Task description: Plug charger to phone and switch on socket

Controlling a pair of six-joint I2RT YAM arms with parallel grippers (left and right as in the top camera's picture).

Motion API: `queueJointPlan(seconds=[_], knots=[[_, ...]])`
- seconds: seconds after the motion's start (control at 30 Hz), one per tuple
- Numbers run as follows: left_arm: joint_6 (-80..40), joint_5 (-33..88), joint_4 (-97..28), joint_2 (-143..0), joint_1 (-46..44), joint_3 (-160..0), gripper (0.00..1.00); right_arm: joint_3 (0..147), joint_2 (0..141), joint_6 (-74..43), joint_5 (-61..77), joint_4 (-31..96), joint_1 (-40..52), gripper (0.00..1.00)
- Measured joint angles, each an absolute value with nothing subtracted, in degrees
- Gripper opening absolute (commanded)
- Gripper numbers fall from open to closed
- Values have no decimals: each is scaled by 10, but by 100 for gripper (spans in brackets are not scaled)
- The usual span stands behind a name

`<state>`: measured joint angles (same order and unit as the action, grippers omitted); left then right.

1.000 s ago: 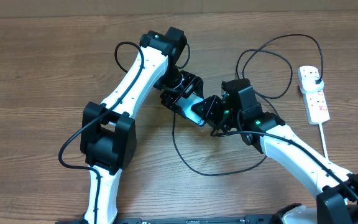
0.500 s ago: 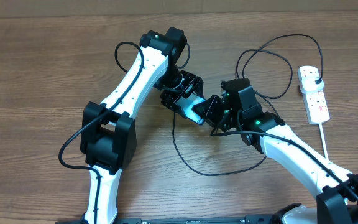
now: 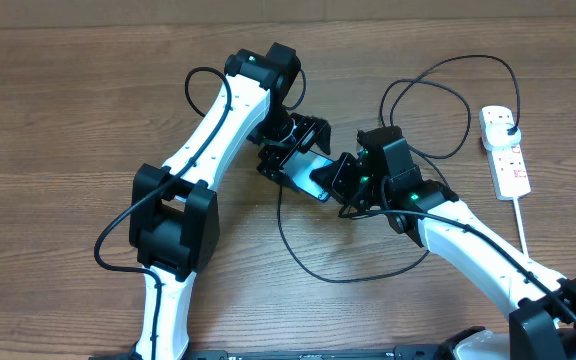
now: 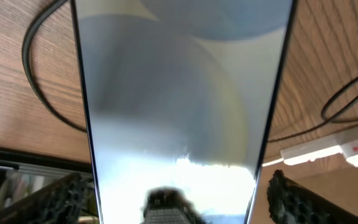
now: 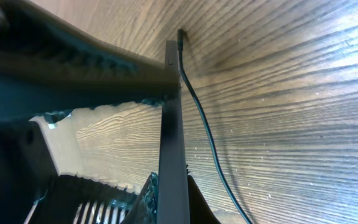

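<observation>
Overhead view first. Shows the phone [image 3: 314, 177] tilted up off the table [image 3: 68, 120] near the middle. Note the left gripper [image 3: 294, 148] spread wide at the phone's far-left side. In the left wrist view, see its fingers [image 4: 291, 200] standing just outside the long edges, apparently gripping nothing. Note the right gripper [image 3: 346, 186] pressed onto the phone's right end, seemingly clamped on it and so probably bearing the whole weight alone. In the right wrist view, find the charger [image 5: 181, 37] with its tip lying on the table, well below the phone. Not seated in the port. Find the socket [image 3: 505, 160] well apart at the far right. Cannot read its switch.

Main risk: a one-ended hold on a slim, slick body. Could pivot or slip out and land on the table. No risk of tugging yet. Plenty of slack in the near loop, and the tip lies loose on the table, so not dragged by any swing to the right. Second: clipping a long edge while backing the left gripper away, twisting the phone in the other grip. Last: flipping the switch before confirming the tip is home, leaving the phone uncharged.
</observation>
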<state>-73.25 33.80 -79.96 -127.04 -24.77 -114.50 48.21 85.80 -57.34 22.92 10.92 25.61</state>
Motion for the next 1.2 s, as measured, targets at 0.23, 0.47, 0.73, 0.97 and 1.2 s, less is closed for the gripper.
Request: queueJointPlan(seconds=[0.23, 0.47, 0.73, 0.97, 1.2], knots=[[-692, 355, -765, -1270, -243, -1147, 100, 482, 858, -572, 227, 102, 243, 4], [-546, 450, -625, -1270, -213, -1148, 100, 482, 850, -575, 226, 81, 178, 4], [-481, 632, -467, -1270, -188, -1149, 84, 482, 803, -670, 225, -85, 109, 4], [-558, 695, -342, -1270, -188, -1150, 66, 482, 797, -800, 193, -149, 119, 4], [-643, 703, -252, -1270, -190, -1150, 49, 482, 797, -891, 95, -180, 178, 4]])
